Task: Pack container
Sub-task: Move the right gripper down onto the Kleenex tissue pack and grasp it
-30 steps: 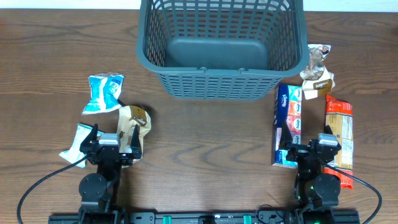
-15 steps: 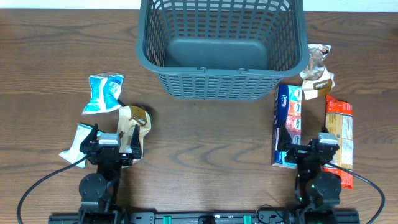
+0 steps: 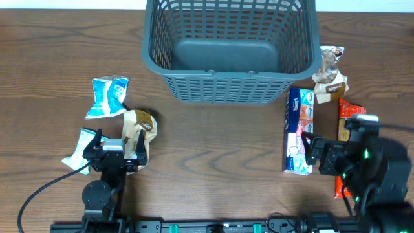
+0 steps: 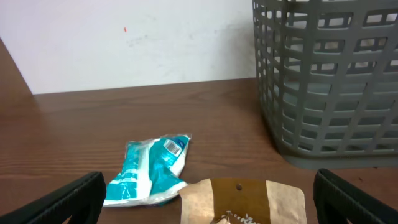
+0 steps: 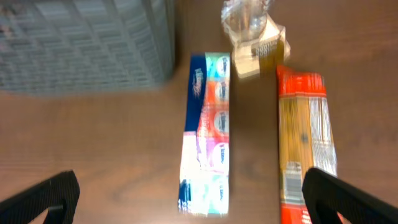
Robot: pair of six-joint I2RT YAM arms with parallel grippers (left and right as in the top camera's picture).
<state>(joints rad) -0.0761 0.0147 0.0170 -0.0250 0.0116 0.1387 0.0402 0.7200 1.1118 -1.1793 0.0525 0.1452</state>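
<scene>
The dark grey lattice basket (image 3: 226, 76) stands at the back centre with nothing in it; it also shows in the left wrist view (image 4: 329, 81) and, blurred, in the right wrist view (image 5: 87, 43). My left gripper (image 3: 116, 150) is open and raised above a brown paper packet (image 3: 138, 131), which lies on the table. My right gripper (image 3: 331, 147) is open, empty and raised above the table. Below its fingers (image 5: 196, 199) lie a long tissue multipack (image 5: 208, 130) and a red-orange pasta packet (image 5: 305, 143).
Two teal packets lie on the left, one further back (image 3: 108, 97) and one by the left arm (image 3: 81, 149). A clear-and-brown snack packet (image 3: 330, 74) lies right of the basket, beyond the tissue multipack (image 3: 301, 129) and the pasta packet (image 3: 352, 111).
My right arm has risen higher above the table and moved a little right, still open. The left arm and all packets have not moved.
</scene>
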